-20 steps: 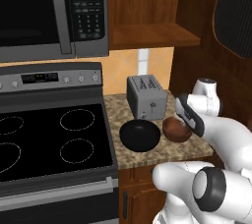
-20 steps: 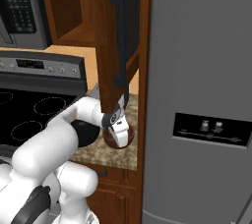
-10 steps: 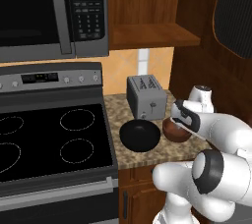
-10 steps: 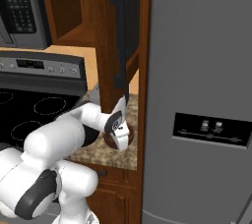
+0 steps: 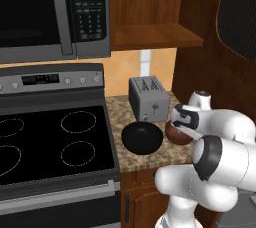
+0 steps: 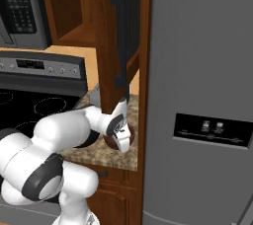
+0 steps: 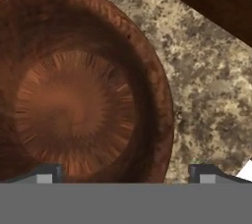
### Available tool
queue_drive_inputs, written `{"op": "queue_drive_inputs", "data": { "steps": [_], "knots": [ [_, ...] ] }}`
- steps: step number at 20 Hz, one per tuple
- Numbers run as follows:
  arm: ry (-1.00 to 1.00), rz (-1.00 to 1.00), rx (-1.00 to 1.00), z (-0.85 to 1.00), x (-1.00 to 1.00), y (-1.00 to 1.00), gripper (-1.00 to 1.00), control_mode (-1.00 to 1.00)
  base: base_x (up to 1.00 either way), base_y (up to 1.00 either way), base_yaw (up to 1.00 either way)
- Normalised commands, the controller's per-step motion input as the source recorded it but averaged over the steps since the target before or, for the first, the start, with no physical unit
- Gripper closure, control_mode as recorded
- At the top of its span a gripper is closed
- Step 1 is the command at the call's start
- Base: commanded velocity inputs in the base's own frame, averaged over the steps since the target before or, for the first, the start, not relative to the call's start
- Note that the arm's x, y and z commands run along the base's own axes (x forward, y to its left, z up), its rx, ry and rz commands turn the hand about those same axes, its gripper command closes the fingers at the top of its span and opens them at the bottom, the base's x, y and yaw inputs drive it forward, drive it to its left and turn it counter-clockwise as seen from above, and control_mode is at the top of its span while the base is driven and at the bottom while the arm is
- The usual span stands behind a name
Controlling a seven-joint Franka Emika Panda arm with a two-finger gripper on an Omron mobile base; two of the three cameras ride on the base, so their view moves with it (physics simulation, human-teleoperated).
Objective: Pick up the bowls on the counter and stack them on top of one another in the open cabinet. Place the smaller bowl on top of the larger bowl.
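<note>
The reddish-brown smaller bowl (image 7: 74,105) sits on the granite counter (image 7: 206,95), right under my gripper (image 7: 125,174). The gripper is open: one fingertip (image 7: 47,173) hangs over the bowl's inside and the other over the granite outside the rim. In the left base view the gripper (image 5: 179,128) covers part of this bowl (image 5: 171,133), and the wide black larger bowl (image 5: 142,138) lies just to its left, untouched. From the right base view the gripper (image 6: 123,141) points down onto the brown bowl (image 6: 131,133). Above is the open cabinet with its bare shelf board (image 5: 155,34).
A grey toaster (image 5: 148,98) stands behind the bowls. The black stovetop (image 5: 55,142) lies to the left, under the microwave (image 5: 50,12). The cabinet's open door (image 6: 123,31) hangs above the hand. A grey fridge (image 6: 202,95) walls off the right, and a dark wood panel (image 7: 216,2) borders the counter.
The hand has come down and forward onto the brown bowl, with the elbow swinging closer in. Neither bowl has moved.
</note>
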Motion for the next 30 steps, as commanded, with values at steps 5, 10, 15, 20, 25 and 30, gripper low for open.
{"op": "queue_drive_inputs", "data": {
  "steps": [5, 10, 15, 20, 25, 30],
  "knots": [
    [0.0, 0.0, 0.0, -0.16, 0.02, 0.0, 1.0, -1.0, 0.0, 0.0, 0.0],
    [0.0, 0.0, 0.0, 0.0, 0.0, 0.0, 1.0, -1.0, 0.0, 0.0, 0.0],
    [-0.06, -0.02, 0.0, 0.25, -0.07, 0.0, 1.0, -1.0, 0.0, 0.0, 0.0],
    [-0.16, -0.08, 0.0, 0.93, -0.3, 0.0, 1.0, -1.0, 0.0, 0.0, 0.0],
    [-0.12, 0.0, 0.0, 0.75, -0.12, 0.31, 1.0, -1.0, 0.0, 0.0, 0.0],
    [-0.01, 0.01, 0.0, 0.35, 0.0, 0.99, 1.0, -1.0, 0.0, 0.0, 0.0]
  ]
}}
